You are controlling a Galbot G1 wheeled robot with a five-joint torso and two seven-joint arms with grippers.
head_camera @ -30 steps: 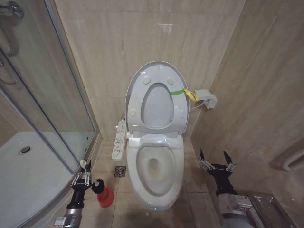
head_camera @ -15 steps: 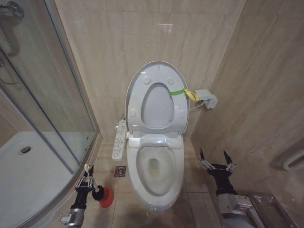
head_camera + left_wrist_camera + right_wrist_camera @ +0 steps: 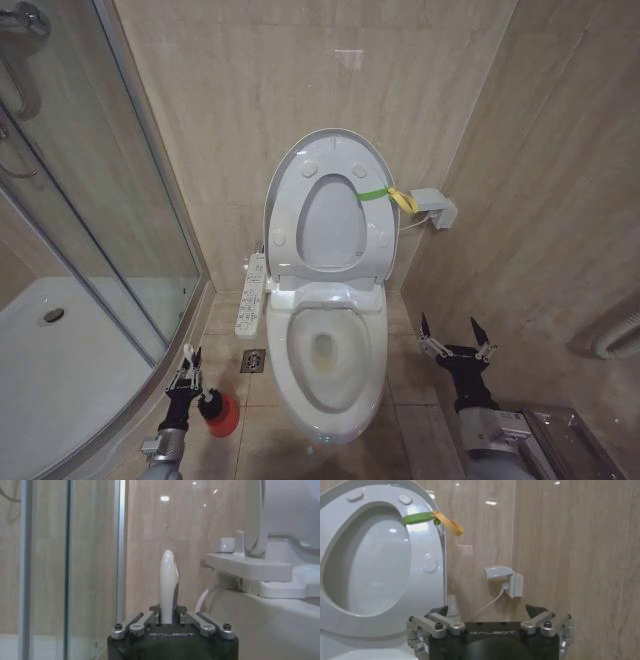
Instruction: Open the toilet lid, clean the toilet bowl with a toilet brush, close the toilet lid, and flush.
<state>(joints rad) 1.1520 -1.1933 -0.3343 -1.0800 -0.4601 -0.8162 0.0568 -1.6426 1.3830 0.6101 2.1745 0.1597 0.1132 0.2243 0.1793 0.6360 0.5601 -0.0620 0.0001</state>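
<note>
The toilet brush (image 3: pixel 168 578) is being lowered into its red cup (image 3: pixel 222 415) on the floor left of the toilet bowl (image 3: pixel 330 365) (lid (image 3: pixel 328 205) raised), its white handle clamped by the left gripper (image 3: pixel 187 372); the right gripper (image 3: pixel 455 336) waits spread open at the bowl's right.

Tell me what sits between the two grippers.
In the head view the toilet bowl sits between the left gripper, shut on the brush handle, and the open right gripper.
</note>
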